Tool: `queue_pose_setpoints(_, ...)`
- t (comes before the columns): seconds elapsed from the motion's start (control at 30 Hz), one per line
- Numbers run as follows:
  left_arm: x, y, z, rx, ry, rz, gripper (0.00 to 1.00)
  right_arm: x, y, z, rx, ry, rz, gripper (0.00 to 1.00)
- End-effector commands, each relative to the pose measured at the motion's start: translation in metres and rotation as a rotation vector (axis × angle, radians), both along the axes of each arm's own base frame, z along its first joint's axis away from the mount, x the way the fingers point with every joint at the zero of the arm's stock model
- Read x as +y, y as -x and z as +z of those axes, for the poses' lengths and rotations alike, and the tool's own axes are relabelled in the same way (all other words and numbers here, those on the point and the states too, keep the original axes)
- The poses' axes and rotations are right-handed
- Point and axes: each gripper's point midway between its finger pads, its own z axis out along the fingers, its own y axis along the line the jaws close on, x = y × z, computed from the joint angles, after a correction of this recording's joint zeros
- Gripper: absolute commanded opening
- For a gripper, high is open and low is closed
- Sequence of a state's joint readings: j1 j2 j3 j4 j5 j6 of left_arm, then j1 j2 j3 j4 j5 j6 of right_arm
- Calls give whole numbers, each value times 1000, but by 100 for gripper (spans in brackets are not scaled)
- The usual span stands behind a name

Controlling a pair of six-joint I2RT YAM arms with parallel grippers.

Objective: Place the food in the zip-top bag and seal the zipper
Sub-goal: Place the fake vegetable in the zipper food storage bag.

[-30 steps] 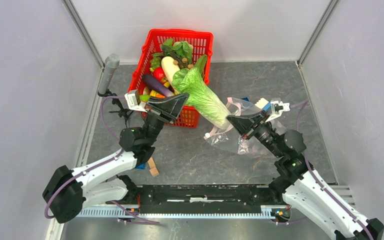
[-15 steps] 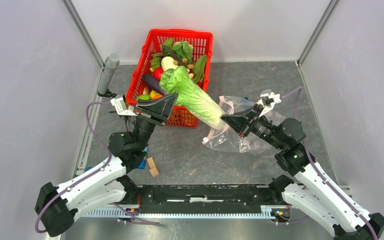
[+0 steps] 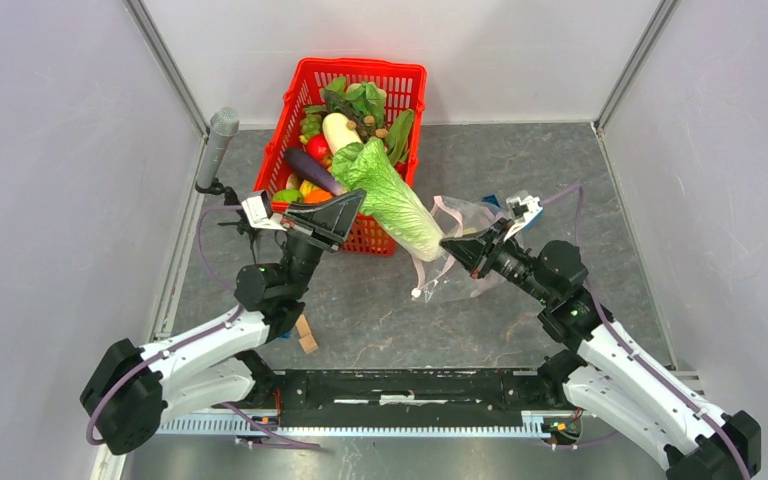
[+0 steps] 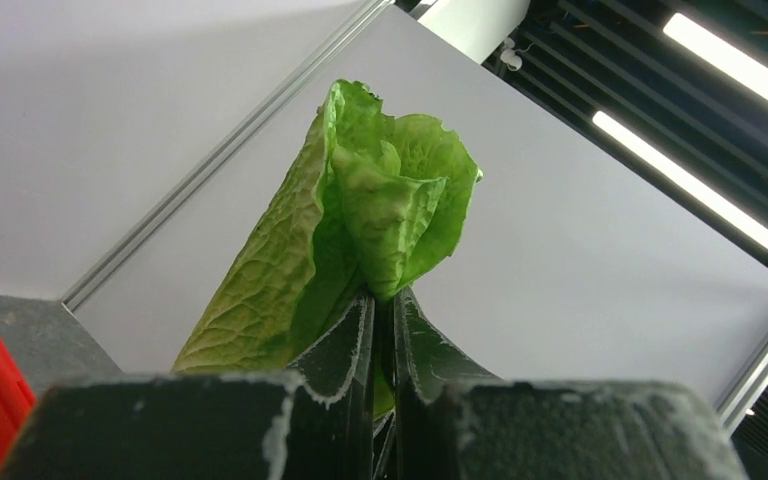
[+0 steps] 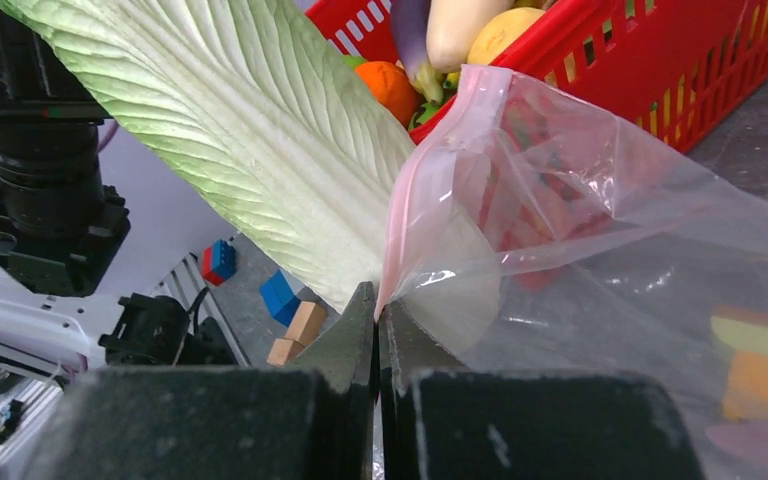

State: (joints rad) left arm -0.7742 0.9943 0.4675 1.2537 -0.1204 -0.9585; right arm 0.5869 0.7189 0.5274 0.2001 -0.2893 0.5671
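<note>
One napa cabbage (image 3: pixel 392 200) hangs slanted above the table, its white base at the mouth of the zip-top bag (image 3: pixel 463 212).
The left gripper (image 4: pixel 382 300) is clamped on the cabbage's green leafy tip, just beside the red mesh basket (image 3: pixel 360 68). The right gripper (image 5: pixel 377 295) is pinched tight on the bag's edge at the pink zipper (image 5: pixel 430 160), lifting the clear plastic off the table; how far the cabbage reaches inside I cannot tell. An eggplant (image 3: pixel 310 167), a white radish (image 3: pixel 338 130) and leafy greens (image 3: pixel 360 98) lie in the basket. Small building blocks (image 3: pixel 305 335) lie near the left arm.
</note>
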Motion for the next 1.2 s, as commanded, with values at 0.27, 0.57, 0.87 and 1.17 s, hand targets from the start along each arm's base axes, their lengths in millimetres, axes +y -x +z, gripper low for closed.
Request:
queue_pose_setpoints(0.27, 27, 15, 8, -71, 37, 71, 2, 11, 56, 92, -205, -390, 286, 0)
queue_pose_setpoints(0.57, 49, 32, 32, -141, -28, 169, 2, 13, 28, 54, -56, -318, 177, 0)
queue_pose_setpoints(0.87, 43, 37, 32, -147, -76, 138, 2, 32, 21, 16, 78, -272, 234, 0)
queue_pose_setpoints(1.17, 46, 43, 42, -177, -127, 165, 2, 37, 39, 33, 132, -469, 343, 0)
